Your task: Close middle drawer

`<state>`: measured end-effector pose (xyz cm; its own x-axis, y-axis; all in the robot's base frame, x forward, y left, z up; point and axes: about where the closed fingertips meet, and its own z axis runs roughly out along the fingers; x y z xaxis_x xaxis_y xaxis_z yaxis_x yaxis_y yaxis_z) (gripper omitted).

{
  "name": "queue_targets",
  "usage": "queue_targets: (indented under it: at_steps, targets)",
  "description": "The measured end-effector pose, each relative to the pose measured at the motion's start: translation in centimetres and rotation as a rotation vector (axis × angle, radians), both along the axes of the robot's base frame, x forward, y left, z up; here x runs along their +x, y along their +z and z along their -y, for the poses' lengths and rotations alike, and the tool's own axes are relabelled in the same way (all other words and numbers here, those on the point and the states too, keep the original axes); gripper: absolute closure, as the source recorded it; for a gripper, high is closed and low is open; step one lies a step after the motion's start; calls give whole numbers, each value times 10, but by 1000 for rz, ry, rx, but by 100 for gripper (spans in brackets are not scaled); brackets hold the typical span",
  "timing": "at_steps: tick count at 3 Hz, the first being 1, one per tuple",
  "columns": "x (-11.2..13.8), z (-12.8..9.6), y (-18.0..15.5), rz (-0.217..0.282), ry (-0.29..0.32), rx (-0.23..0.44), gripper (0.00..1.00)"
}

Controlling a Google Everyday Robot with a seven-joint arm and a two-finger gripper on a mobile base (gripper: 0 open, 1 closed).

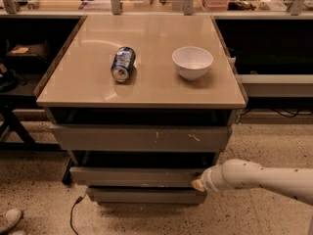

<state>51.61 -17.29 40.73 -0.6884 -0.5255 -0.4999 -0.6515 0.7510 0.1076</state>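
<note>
The middle drawer [132, 176] is a wide, shallow grey drawer with a plain front. It stands a little way out under the taller scratched top drawer [142, 138]. A dark gap shows above its front. My gripper [198, 184] is at the end of the white arm [254, 176] that reaches in from the right. It rests against the right end of the middle drawer's front panel. The narrow bottom drawer [146, 195] sits just below it.
On the beige cabinet top [146, 89] a blue soda can [122, 63] lies on its side, with a white bowl [192, 61] to its right. Dark benches stand on both sides. A cable [73, 209] and a shoe [9, 220] lie on the floor at the left.
</note>
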Motion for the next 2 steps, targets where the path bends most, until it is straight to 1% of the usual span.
queue_targets:
  at_steps: [1, 2]
  targets:
    - [26, 8, 5, 41, -47, 3, 100]
    - [33, 11, 8, 58, -76, 8, 100]
